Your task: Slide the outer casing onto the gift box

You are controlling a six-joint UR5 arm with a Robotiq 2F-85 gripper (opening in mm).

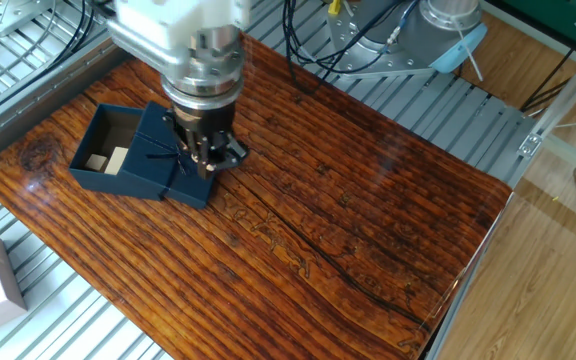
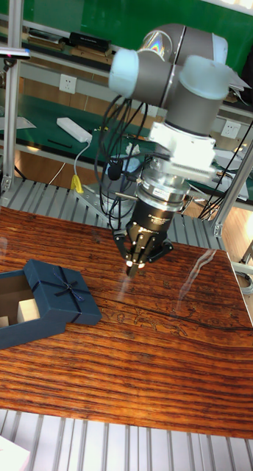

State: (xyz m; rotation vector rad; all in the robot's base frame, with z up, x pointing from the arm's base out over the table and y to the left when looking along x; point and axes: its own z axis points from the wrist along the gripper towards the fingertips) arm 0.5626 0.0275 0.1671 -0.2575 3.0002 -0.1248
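Fig.: UR5 cell, casing part-fitted. Wooden table (image 1: 368, 200) w/ glossy top; you'll see reflections on it, so expect cardboard to slide easily across it.

Gift box (image 1: 103, 150): navy tray, near the table's left end, open top showing brown inner walls and pale beige blocks (image 1: 106, 160). In the tall fixed view it reaches the left frame edge (image 2: 9, 309).

Outer casing (image 1: 176, 160): navy lid w/ thin ribbon bow (image 2: 68, 289), overlapping the tray's right part, sitting slightly skewed to it. Roughly half the tray is uncovered, so judge the slide as part done.

Gripper (image 2: 134, 266): raised above the table, just right of the casing, touching nothing in the tall fixed view; fingers close together, near-closed, empty. Fixed view (image 1: 211, 160) overlaps it w/ the casing edge, but that's prob. perspective.

Handling, as judgement: both parts thin cardboard, light, hollow. Casing will flex or crush if you pinch its open face; it'll prob. jam if pushed off-axis, given the snug fit. Ribbon is soft and snaggable; keep fingertips off it. Best contact: the casing's right-hand closed wall, low and centred, pushing toward the tray. Tray is light too and may skate away w/o a backstop.
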